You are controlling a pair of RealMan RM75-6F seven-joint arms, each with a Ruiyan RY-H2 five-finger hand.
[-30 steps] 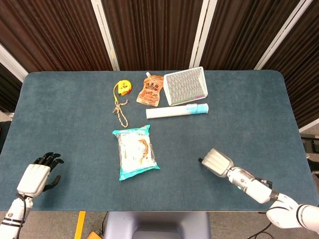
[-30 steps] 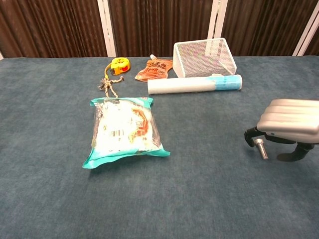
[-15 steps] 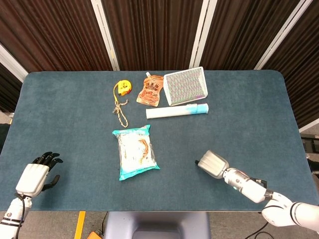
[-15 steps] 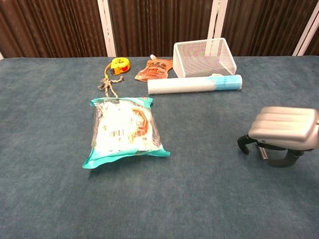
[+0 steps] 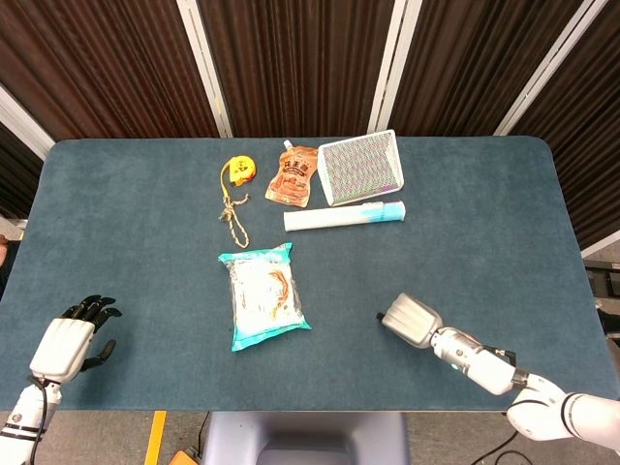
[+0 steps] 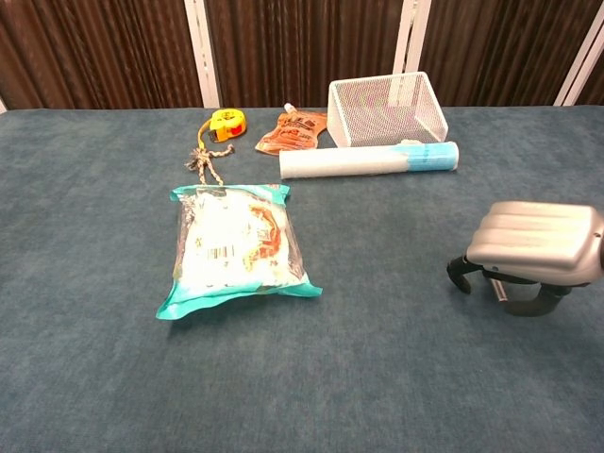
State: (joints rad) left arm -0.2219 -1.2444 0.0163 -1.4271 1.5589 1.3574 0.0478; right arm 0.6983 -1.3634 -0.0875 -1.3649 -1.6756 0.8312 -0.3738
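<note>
Across the dark teal felt tabletop [image 5: 145, 223], largest first: white wire-mesh basket [image 5: 360, 167] at the far middle, tipped on its side. Nearer the middle, teal-edged clear plastic snack bag [image 5: 264, 295], barcode label visible in the chest view [image 6: 221, 252], print too small to read. Just before the basket, long white tube with a pale blue end [image 5: 344, 216], lying flat. Right hand [image 5: 410, 320], silver-backed, palm down, fingers curled under, holding nothing, right of the snack bag and well apart from it. Left hand [image 5: 72, 341] at the near left edge, dark fingers loosely curled, gripping nothing. Left of the basket, orange spouted pouch [image 5: 294, 176], writing unreadable. Knotted tan rope [image 5: 233, 217]. Yellow tape measure [image 5: 237, 170].
</note>
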